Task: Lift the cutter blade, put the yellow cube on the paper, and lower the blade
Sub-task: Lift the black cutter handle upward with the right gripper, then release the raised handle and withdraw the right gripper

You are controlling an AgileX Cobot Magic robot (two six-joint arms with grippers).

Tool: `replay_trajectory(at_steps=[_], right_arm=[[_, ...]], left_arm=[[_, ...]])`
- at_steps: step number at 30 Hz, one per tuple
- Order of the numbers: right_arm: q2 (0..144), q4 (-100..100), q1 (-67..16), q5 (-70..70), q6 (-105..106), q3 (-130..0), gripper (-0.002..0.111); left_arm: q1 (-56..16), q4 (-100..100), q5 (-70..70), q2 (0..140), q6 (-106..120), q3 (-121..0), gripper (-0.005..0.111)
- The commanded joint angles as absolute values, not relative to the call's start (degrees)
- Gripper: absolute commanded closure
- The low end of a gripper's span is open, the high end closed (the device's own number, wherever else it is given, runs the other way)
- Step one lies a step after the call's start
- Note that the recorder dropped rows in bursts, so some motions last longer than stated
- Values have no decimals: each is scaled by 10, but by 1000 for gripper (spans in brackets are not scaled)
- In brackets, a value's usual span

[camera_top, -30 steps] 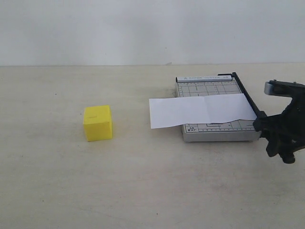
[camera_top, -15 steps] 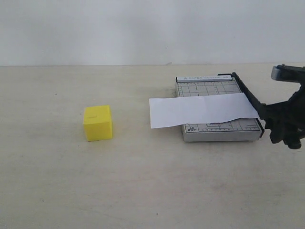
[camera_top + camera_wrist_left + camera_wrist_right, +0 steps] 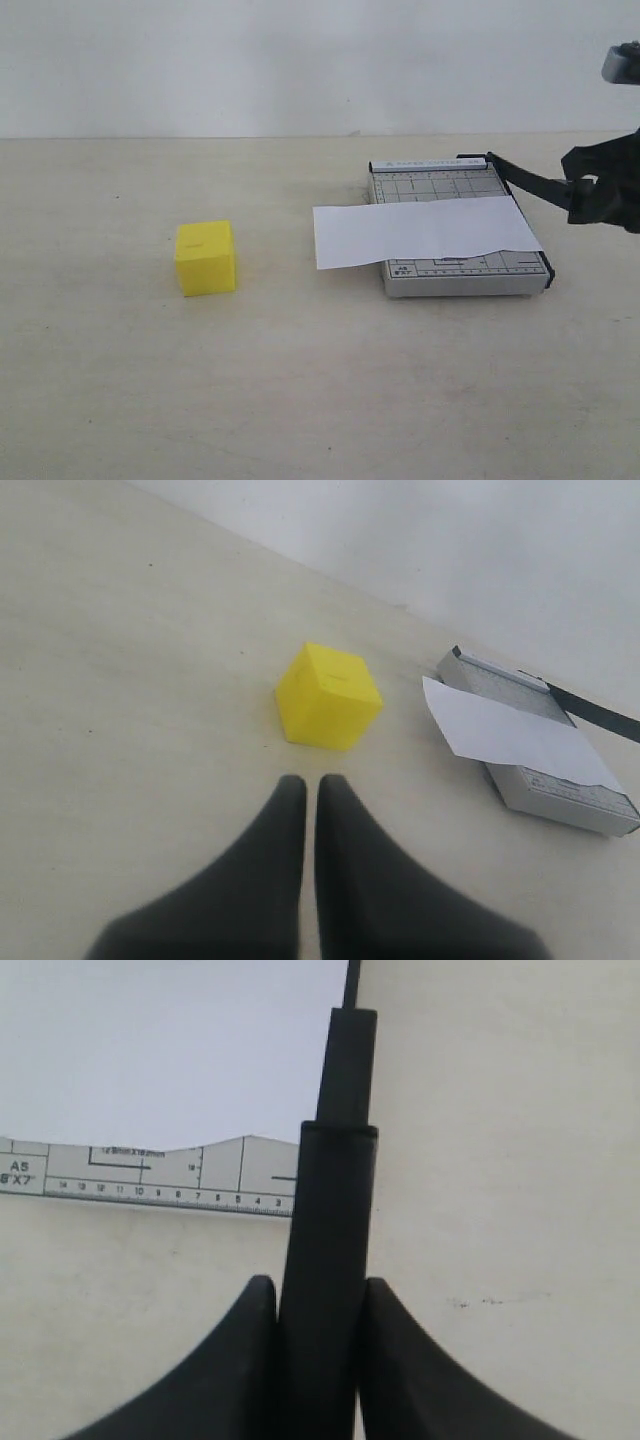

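A: Status of cutter blade (image 3: 528,181)?

B: Raised at the handle end, hinged at the far right corner of the grey base (image 3: 462,273). In the ext. view it runs down from the hinge toward the right, clear of the base's right edge. Handle end is gripped by the right hand (image 3: 600,195).

A: Right hand condition?

B: Pinching the blade handle. Right wrist view: the thick black handle (image 3: 330,1290) sits between both fingers (image 3: 240,1360), touching on each side. Below it, part of the base ruler strip and the white sheet show.

A: Paper (image 3: 420,231)?

B: Flat across the base, approx. mid-depth. Its left part overhangs the base onto the table (image 3: 300,380); right edge lies near the blade side, slightly wavy at the front right corner. Faint centre fold visible.

A: Yellow cube (image 3: 205,257)?

B: On the table, well apart from the base, to its left in the ext. view. Upright, one face toward the camera. Not on the paper, not touched by either hand.

A: Left hand (image 3: 303,790)?

B: Pressed together, only a thin slit between the fingers; nothing held. Left wrist view: it hangs over the table, tips near the cube (image 3: 328,696) but apart from it. Base, paper (image 3: 510,730) and blade (image 3: 595,712) lie beyond the cube. Left hand not seen in ext. view
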State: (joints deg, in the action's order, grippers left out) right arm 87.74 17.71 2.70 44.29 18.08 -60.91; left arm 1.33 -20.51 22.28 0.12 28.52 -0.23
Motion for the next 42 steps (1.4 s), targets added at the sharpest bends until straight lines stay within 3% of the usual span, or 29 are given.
replay_trajectory(at_steps=[1, 10, 12, 15, 19, 20, 25, 32, 38, 41, 42], right_arm=[[857, 181, 28, 412, 211, -641, 108], [858, 202, 28, 404, 226, -647, 108], [858, 205, 28, 409, 240, -647, 102], [858, 206, 28, 417, 252, -647, 80], [853, 231, 28, 415, 264, -647, 31], [849, 241, 28, 412, 273, -647, 29], [798, 294, 28, 415, 330, -647, 43], [638, 405, 28, 400, 434, -647, 47], [495, 434, 28, 400, 500, -629, 80], [379, 434, 28, 383, 502, -506, 108], [352, 434, 28, 376, 500, -475, 108]], left_arm=[[14, -205, 224, 0, 280, 0, 102], [14, -205, 222, 0, 280, 0, 102], [14, -205, 222, 0, 280, 0, 102], [14, -205, 222, 0, 280, 0, 102], [14, -205, 222, 0, 280, 0, 102], [14, -205, 222, 0, 280, 0, 102], [14, -205, 222, 0, 280, 0, 102], [14, -205, 223, 0, 280, 0, 102], [14, -205, 223, 0, 280, 0, 102], [14, -205, 223, 0, 280, 0, 102], [14, -205, 223, 0, 280, 0, 102]])
